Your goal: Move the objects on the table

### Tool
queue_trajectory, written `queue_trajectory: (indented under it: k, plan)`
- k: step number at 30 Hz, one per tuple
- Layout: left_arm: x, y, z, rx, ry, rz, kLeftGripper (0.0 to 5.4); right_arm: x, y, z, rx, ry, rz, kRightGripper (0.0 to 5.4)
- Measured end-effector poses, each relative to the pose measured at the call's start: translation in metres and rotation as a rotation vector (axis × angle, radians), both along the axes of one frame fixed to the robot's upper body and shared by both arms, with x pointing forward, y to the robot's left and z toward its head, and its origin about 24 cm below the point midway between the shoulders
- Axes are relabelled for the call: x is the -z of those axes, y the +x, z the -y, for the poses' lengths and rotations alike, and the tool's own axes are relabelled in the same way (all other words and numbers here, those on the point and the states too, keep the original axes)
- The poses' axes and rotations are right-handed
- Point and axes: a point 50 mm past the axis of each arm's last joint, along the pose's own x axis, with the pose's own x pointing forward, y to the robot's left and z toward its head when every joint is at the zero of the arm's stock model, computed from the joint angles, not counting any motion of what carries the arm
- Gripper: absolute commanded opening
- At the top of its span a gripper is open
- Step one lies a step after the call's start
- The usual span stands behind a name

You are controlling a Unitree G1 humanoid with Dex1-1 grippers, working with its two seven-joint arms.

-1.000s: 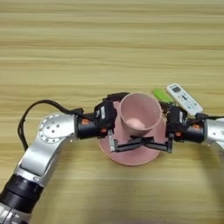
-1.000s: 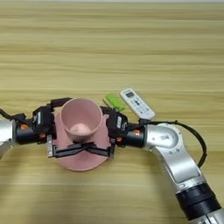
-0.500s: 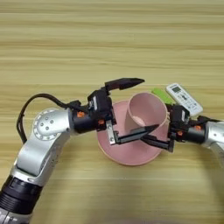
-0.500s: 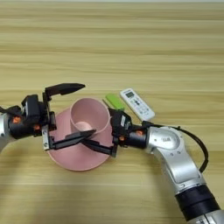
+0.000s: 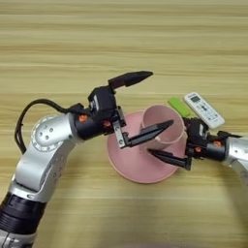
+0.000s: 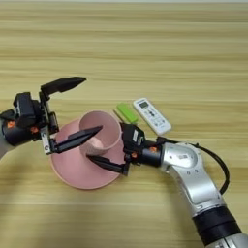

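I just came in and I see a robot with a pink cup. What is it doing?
The robot has its right hand around the pink cup, which is held above a round pink plate on the wooden table. Its left hand is wide open, with one finger high over the table and the other above the cup's opening. The right hand reaches in from the other side, low by the cup. A white remote and a green block lie just behind the cup.
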Motion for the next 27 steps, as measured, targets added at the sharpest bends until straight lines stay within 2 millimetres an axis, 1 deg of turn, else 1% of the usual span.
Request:
queue_trajectory:
  k: [3, 5, 12, 14, 15, 18, 19, 24, 27]
  plan:
    - [-0.011, 0.012, -0.005, -0.092, -0.076, 0.006, 5.4, 0.006, 0.001, -0.004, 0.034, -0.03, -0.008, 4.11]
    - [-0.013, 0.022, -0.008, -0.176, -0.105, -0.005, 5.4, 0.009, 0.001, -0.009, 0.053, -0.032, -0.02, 4.11]
    - [-0.002, 0.055, -0.027, -0.476, -0.19, -0.117, 5.4, 0.017, 0.003, -0.013, 0.106, -0.051, -0.038, 4.11]
    - [0.002, 0.065, -0.031, -0.568, -0.179, -0.126, 5.4, 0.019, 0.004, -0.013, 0.123, -0.056, -0.05, 4.11]
    - [0.007, 0.072, -0.036, -0.646, -0.159, -0.134, 5.4, 0.021, 0.004, -0.013, 0.131, -0.059, -0.06, 4.11]
    - [0.024, 0.083, -0.045, -0.79, -0.13, -0.176, 5.4, 0.022, 0.005, -0.014, 0.154, -0.054, -0.073, 4.11]
    - [0.032, 0.087, -0.048, -0.852, -0.109, -0.182, 5.4, 0.022, 0.006, -0.015, 0.166, -0.051, -0.087, 4.11]
    - [0.059, 0.094, -0.055, -1.021, -0.08, -0.201, 5.4, 0.024, 0.008, -0.021, 0.224, -0.012, -0.166, 4.11]
    - [0.07, 0.098, -0.058, -1.078, -0.082, -0.223, 5.4, 0.02, 0.009, -0.024, 0.232, 0.002, -0.172, 4.11]
